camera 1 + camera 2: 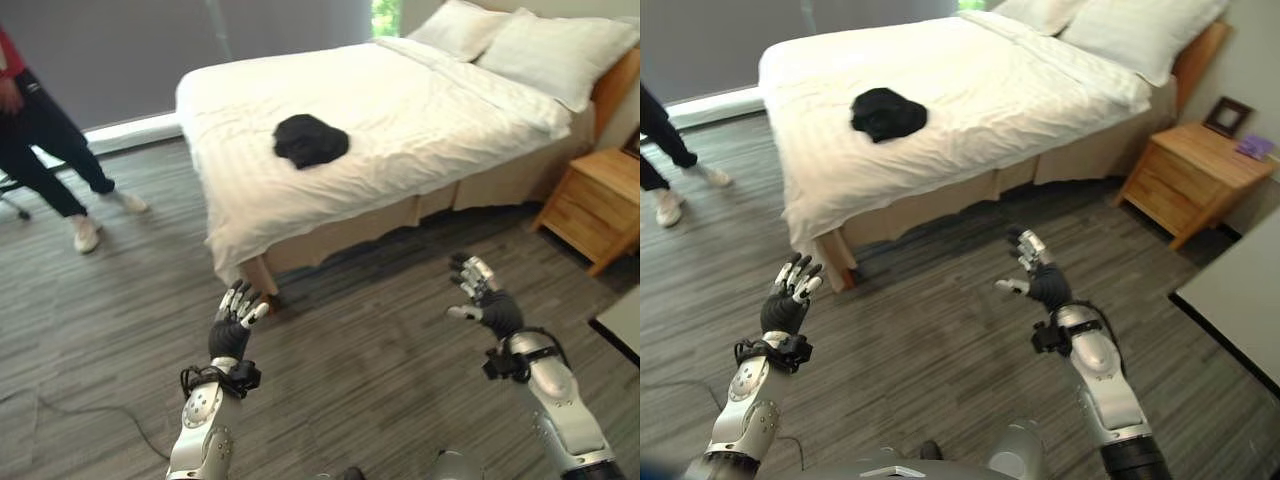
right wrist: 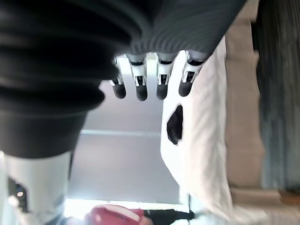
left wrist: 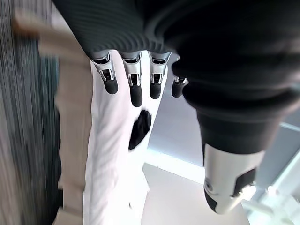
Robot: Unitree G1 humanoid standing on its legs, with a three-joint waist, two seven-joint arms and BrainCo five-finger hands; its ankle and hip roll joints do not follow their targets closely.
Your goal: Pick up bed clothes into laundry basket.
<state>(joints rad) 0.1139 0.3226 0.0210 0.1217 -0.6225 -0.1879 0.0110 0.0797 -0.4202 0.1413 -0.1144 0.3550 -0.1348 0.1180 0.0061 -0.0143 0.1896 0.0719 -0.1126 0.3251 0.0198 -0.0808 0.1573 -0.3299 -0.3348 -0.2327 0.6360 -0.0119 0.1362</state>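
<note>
We see black clothes bunched mid-bed, well apart from us. Left hand & right hand raised over floor, fingers straight, holding nothing. No writing legible. Person stands far left.

matt black cloth, wooden nightstand
</note>
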